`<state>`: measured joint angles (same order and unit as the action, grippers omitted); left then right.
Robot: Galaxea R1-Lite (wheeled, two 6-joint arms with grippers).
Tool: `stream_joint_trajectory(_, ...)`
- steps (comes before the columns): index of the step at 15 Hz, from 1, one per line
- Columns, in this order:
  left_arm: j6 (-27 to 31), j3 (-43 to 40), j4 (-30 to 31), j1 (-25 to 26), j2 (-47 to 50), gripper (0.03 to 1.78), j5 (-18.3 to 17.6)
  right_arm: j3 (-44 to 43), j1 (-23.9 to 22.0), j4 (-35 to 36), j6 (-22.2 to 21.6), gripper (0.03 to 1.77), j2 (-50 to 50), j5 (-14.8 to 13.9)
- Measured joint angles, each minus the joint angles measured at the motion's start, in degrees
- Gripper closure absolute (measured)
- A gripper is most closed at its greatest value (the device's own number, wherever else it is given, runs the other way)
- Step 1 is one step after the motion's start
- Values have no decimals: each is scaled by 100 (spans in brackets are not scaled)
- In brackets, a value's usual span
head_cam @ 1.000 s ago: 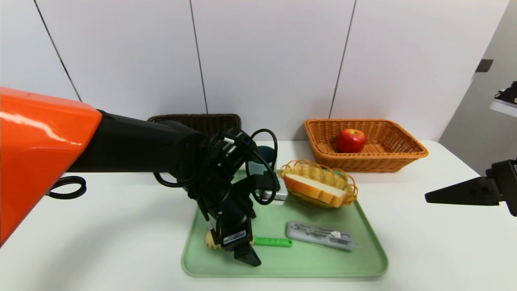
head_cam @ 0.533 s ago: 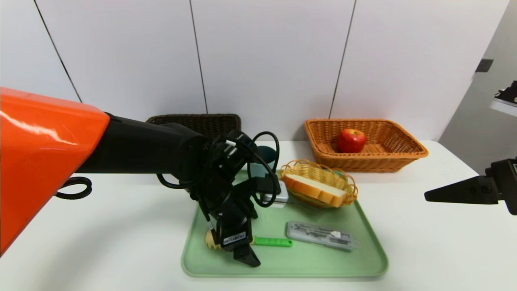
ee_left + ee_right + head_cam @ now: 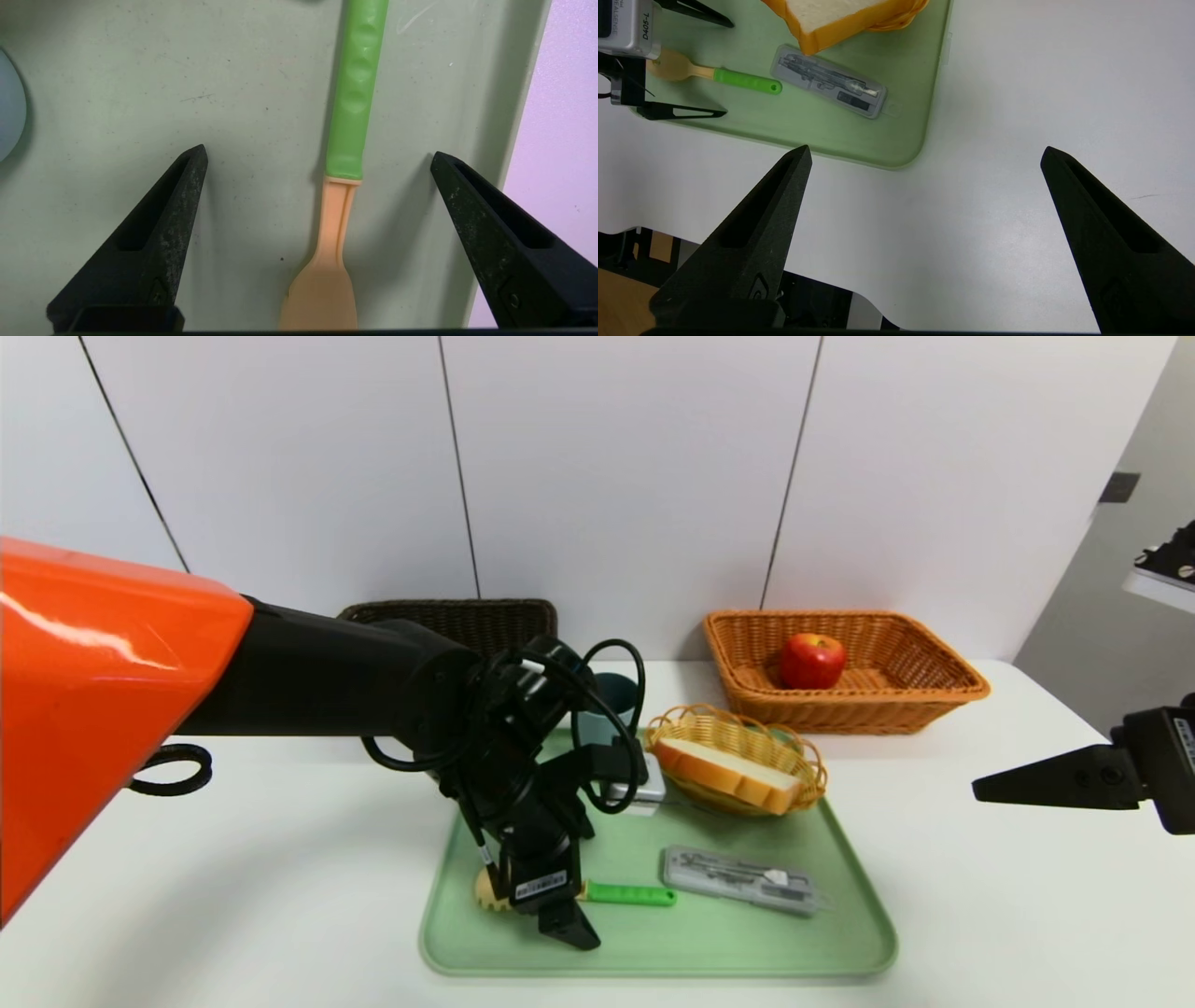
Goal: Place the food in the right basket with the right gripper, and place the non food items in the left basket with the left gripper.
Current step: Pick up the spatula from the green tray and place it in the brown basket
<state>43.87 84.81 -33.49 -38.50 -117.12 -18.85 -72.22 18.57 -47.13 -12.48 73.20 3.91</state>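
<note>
A spoon with a green handle [image 3: 630, 894] and tan bowl lies on the green tray [image 3: 803, 952]. My left gripper [image 3: 317, 156] hangs open just above it, one finger on each side of the spoon's neck [image 3: 337, 205], touching nothing. A grey plastic case [image 3: 740, 879] lies on the tray to the spoon's right. A bread slice [image 3: 733, 773] rests in a small wicker dish. An apple [image 3: 811, 659] sits in the orange right basket [image 3: 934, 695]. The dark left basket [image 3: 457, 616] stands behind my left arm. My right gripper [image 3: 924, 156] is open over bare table, right of the tray.
A dark teal cup [image 3: 616, 689] stands on the tray's far side, partly hidden by my left arm. A black cable loop [image 3: 168, 770] hangs from my left arm at the left. The table's front edge [image 3: 803, 275] is near my right gripper.
My left gripper has sunk slightly toward the spoon and stays open. The right gripper has barely moved.
</note>
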Motion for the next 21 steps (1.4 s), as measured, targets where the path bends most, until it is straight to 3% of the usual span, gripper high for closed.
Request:
stream_joint_trajectory(19, 193, -30, 37, 0, 28, 12, 101, 41, -11, 6, 2, 10, -16, 41)
stream_joint_trajectory(21, 193, -22, 37, 0, 22, 44, 105, 41, -11, 11, 0, 10, -16, 41)
